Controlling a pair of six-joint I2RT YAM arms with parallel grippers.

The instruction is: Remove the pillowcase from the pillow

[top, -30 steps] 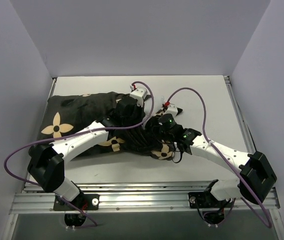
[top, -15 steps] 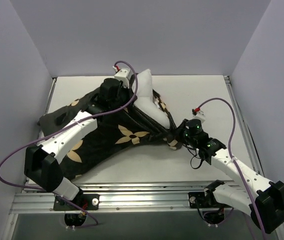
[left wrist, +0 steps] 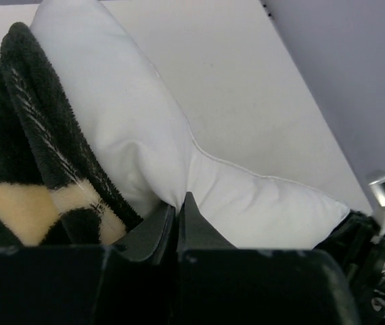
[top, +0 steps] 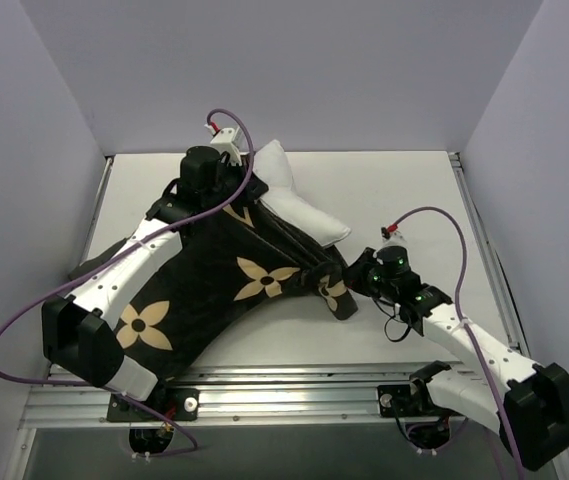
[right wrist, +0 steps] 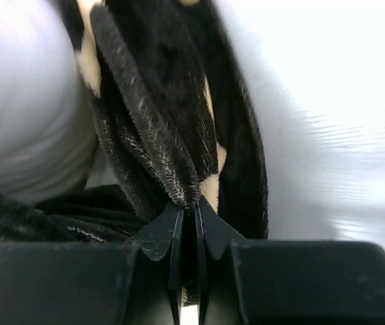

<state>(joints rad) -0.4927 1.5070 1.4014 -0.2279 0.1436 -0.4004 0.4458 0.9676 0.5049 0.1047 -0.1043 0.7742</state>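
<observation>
The black pillowcase (top: 214, 280) with tan flower motifs lies stretched across the table's left and middle. The white pillow (top: 299, 205) sticks out of its far open end. My left gripper (top: 226, 178) is shut on a pinch of the pillow (left wrist: 178, 135), with the pillowcase edge (left wrist: 50, 156) just left of it. My right gripper (top: 356, 278) is shut on a bunched fold of the pillowcase (right wrist: 158, 135) at its right corner; the pillow (right wrist: 23, 101) shows blurred at the left of that view.
Purple cables loop over both arms (top: 434, 215). Grey walls enclose the white table (top: 404, 180) on three sides. A metal rail (top: 284, 385) runs along the near edge.
My left gripper has moved back and left with the pillow, drawing more of it out of the case. My right gripper has held the pillowcase corner and shifted slightly near and right.
</observation>
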